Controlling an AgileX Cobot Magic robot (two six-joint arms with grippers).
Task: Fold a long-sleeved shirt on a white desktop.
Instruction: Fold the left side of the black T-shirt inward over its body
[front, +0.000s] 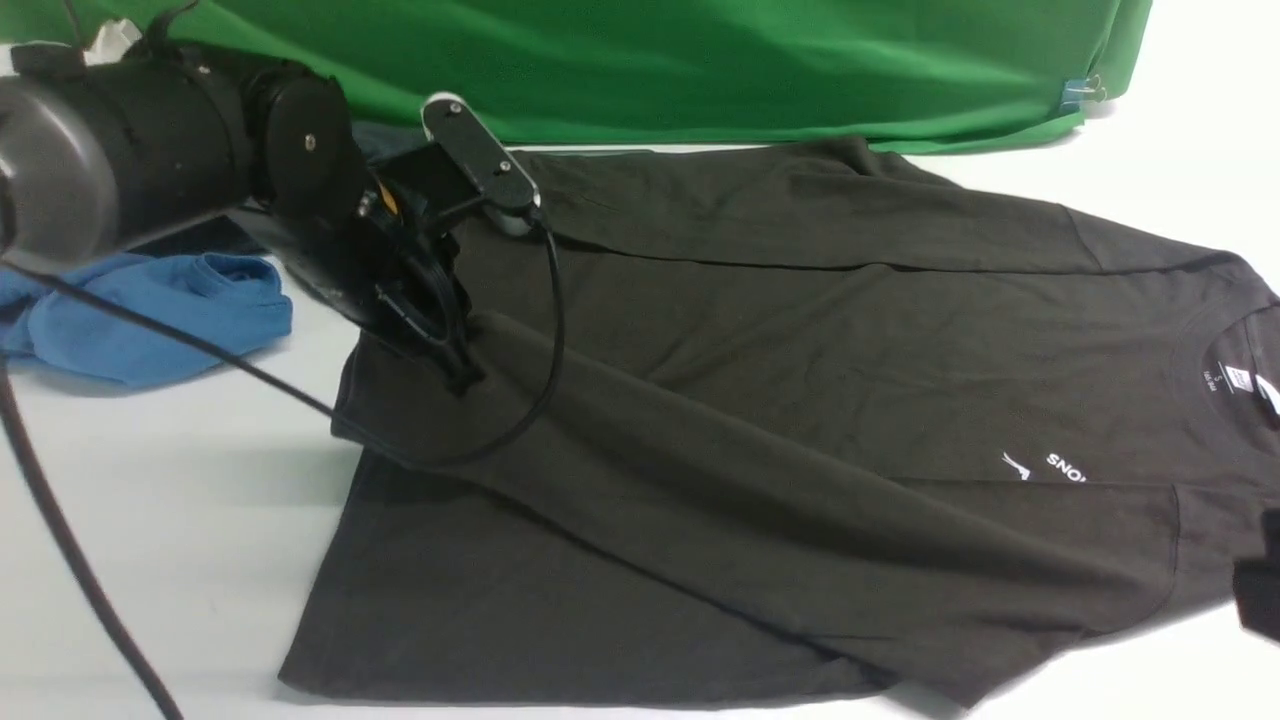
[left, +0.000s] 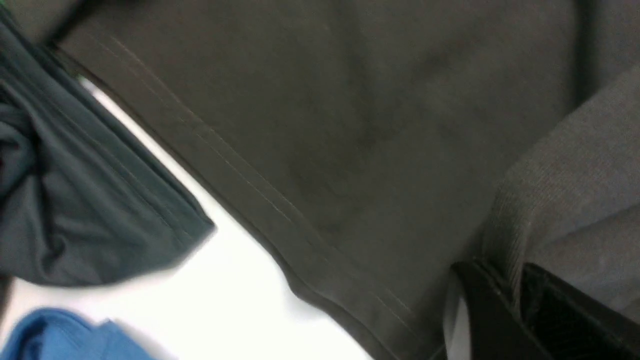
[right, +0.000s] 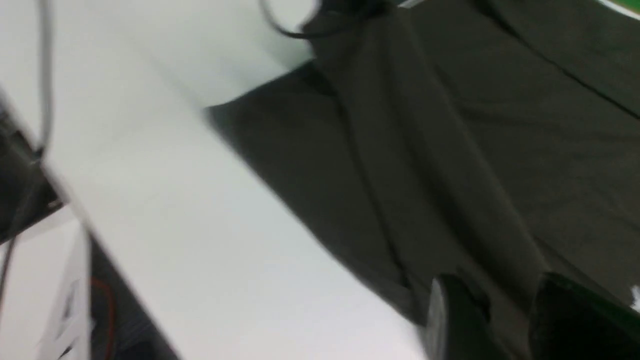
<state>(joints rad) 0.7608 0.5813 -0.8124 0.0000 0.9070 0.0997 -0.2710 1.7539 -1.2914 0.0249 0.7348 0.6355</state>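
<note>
Charcoal-olive knit, that large crew-neck long-sleeved shirt (front: 800, 380): how will it handle, asks Mia.

Soft, light and limp, I judge, says Tom. It lies spread across the broad matte white table (front: 150, 480), collar toward the right, with one sleeve drawn diagonally over the body. It should drape and crease wherever it is let go, and slide easily on that smooth top.

Where would you take hold?

At seams and hems, where the cloth is doubled. The left hand (front: 458, 376) is clamped on the ribbed sleeve cuff, which looks a sound hold. The right hand (right: 505, 320) sits at the shoulder end with its fingers apart over dark cloth. It grips nothing.

Any containers?

None that I can see. Only a crumpled blue garment (front: 170, 310) and a smaller greenish-black garment (left: 75, 200) lie just beside the hem, loose on the table.
</note>
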